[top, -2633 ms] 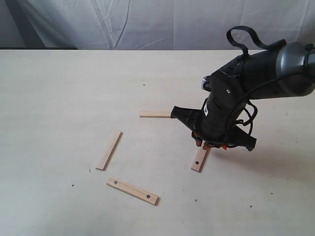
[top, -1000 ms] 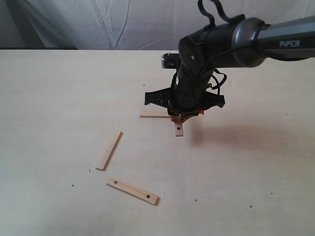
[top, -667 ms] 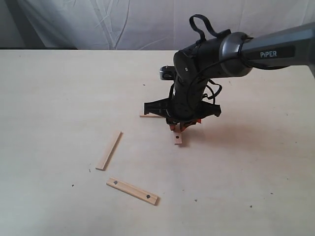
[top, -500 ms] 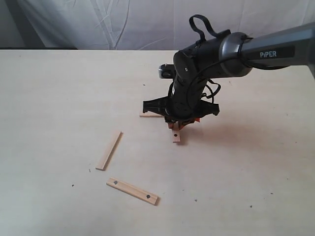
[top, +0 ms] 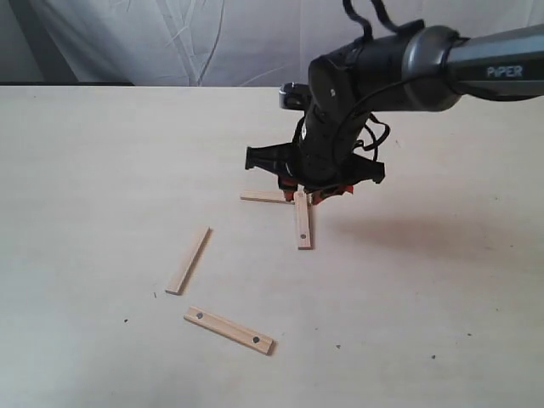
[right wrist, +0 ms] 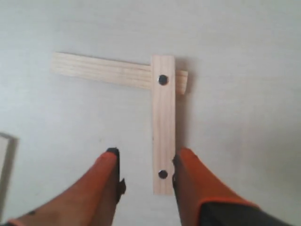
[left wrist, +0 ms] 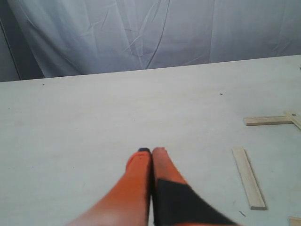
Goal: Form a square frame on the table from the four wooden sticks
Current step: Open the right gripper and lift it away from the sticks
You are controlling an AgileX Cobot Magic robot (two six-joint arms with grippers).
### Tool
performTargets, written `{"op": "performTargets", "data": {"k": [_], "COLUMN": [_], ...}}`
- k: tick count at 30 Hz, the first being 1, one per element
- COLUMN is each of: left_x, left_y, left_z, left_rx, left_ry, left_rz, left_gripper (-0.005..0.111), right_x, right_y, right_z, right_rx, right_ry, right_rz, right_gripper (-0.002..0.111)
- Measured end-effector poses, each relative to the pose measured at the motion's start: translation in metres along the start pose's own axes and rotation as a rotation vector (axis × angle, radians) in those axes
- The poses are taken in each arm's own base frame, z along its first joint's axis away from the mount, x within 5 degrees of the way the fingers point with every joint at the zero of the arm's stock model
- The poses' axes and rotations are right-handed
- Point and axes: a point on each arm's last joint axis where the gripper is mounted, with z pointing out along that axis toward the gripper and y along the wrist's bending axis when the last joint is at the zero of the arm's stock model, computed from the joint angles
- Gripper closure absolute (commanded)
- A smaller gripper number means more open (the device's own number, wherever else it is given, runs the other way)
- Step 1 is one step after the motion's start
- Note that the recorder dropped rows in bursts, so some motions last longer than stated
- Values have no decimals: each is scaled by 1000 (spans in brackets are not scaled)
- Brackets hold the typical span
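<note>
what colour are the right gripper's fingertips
The fingertips are orange, dark on the inner faces; the right wrist view shows it best.

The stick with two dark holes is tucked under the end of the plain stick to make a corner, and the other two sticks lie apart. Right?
Not quite. The holed stick lies on top of the plain stick, not under it, as the right wrist view shows. The rest holds: they make a corner, and the other plain stick and second holed stick lie apart.
</note>
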Motion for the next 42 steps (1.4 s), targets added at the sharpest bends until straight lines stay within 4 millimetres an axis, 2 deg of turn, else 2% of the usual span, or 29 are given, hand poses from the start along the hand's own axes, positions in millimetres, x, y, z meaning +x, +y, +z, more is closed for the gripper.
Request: {"op": "performTargets", "data": {"k": [3, 5, 9, 12, 20, 23, 26, 29, 34, 36, 42], "left_x": [0, 0, 0, 0, 0, 0, -2, -13, -35, -46, -60], "left_y": [0, 0, 0, 0, 0, 1, 2, 1, 1, 2, 3], "left_z": [0, 0, 0, 0, 0, 0, 0, -1, -7, -13, -22], "left_rx": [0, 0, 0, 0, 0, -13, -21, -11, 0, -2, -8], "left_ry": [0, 0, 0, 0, 0, -5, -17, -138, -398, -535, -718], "left_rz": [0, 0, 0, 0, 0, 50, 86, 47, -44, -58, -60], "left_gripper": [107, 107, 107, 107, 107, 107, 107, 107, 107, 107, 107], "right_x": [-2, -3, 0, 1, 13, 27, 37, 43, 44, 47, 60], "right_y": [-1, -2, 1, 4, 5, 18, 30, 34, 33, 28, 14], "right_z": [-19, -27, -29, -29, -31, -32, -33, -34, -49, -59, -65], "right_rx": [-69, -116, -147, -158, -165, -176, -208, -228, -243, -242, -216], "right_ry": [21, 45, 66, 75, 167, 205, 221, 250, 222, 200, 172], "right_rz": [-29, -20, -25, -37, -254, -410, -492, -538, -567, -588, -611], "right_gripper": [85, 84, 69, 64, 64, 64, 64, 64, 64, 64, 64]}}
